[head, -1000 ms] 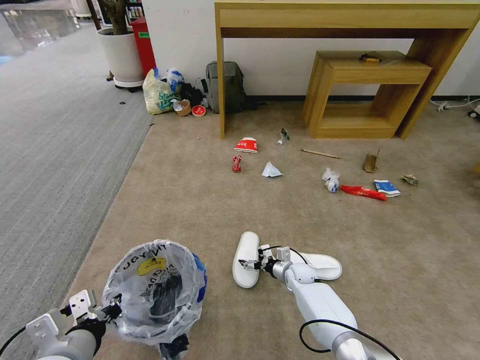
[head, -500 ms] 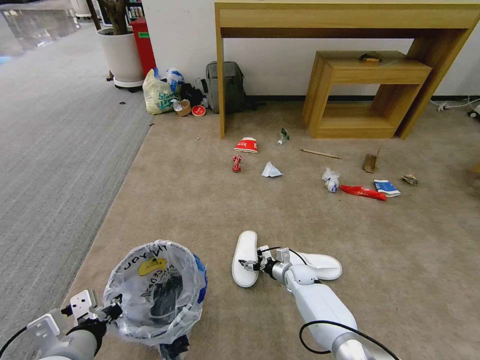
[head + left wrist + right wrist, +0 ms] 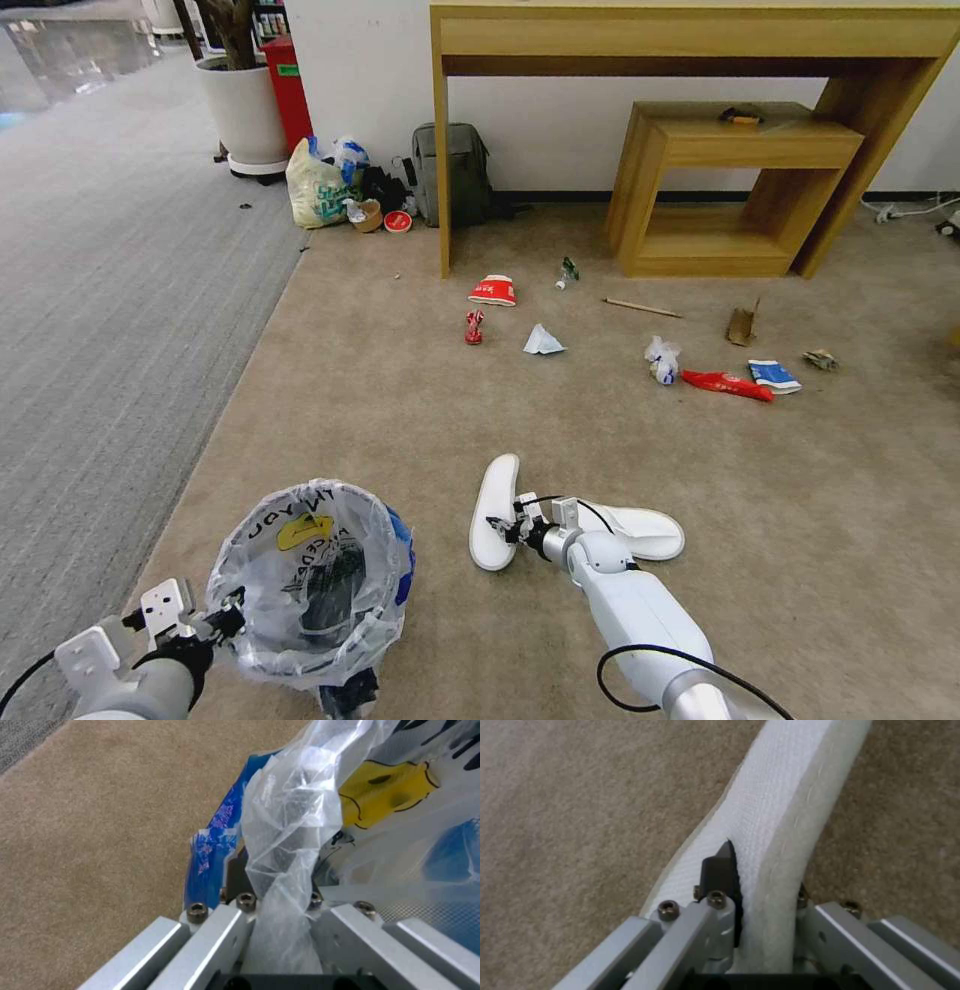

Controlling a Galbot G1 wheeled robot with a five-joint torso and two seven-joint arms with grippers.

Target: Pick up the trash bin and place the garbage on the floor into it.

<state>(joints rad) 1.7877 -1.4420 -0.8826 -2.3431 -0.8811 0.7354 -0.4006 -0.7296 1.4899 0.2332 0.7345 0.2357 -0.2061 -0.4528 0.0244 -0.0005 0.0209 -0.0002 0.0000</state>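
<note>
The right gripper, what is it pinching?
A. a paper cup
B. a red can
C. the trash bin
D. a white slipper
D: the right gripper is shut on the edge of a white slipper, and the right wrist view shows its fingers squeezing the white fabric over the carpet.
</note>
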